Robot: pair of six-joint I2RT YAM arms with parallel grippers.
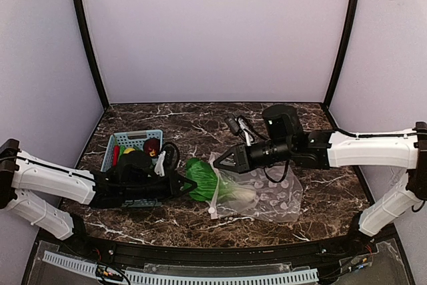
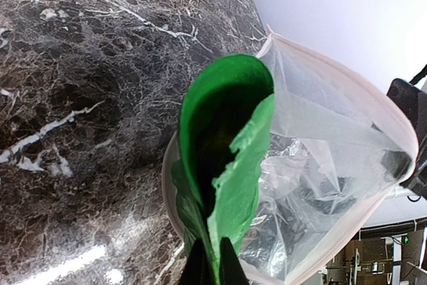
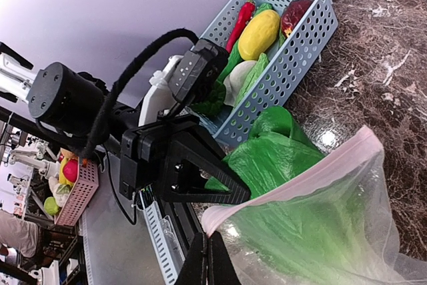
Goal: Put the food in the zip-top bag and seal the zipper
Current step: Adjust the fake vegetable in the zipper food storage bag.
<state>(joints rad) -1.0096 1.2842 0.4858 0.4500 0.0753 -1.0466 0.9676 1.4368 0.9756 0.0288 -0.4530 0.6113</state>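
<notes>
The clear zip-top bag (image 1: 273, 198) lies right of centre with its mouth facing left. My right gripper (image 1: 215, 162) is shut on the zipper (image 3: 293, 188) and holds the upper mouth edge up, so the mouth stands open. My left gripper (image 1: 192, 183) is shut on the green leafy bunch (image 1: 202, 177), which lies partly inside the mouth. In the left wrist view the leaf (image 2: 227, 118) points into the open bag (image 2: 320, 158). The yellow piece (image 3: 259, 33), red chilli (image 3: 241, 18), dark red fruit (image 3: 297, 13) and white piece (image 3: 240, 75) lie in the basket.
The light blue basket (image 1: 137, 134) stands at the left behind my left arm; it also shows in the right wrist view (image 3: 293, 65). The small dark clip-like thing behind the bag is the camera mount on my right arm. Purple walls enclose the marble table (image 1: 200, 225).
</notes>
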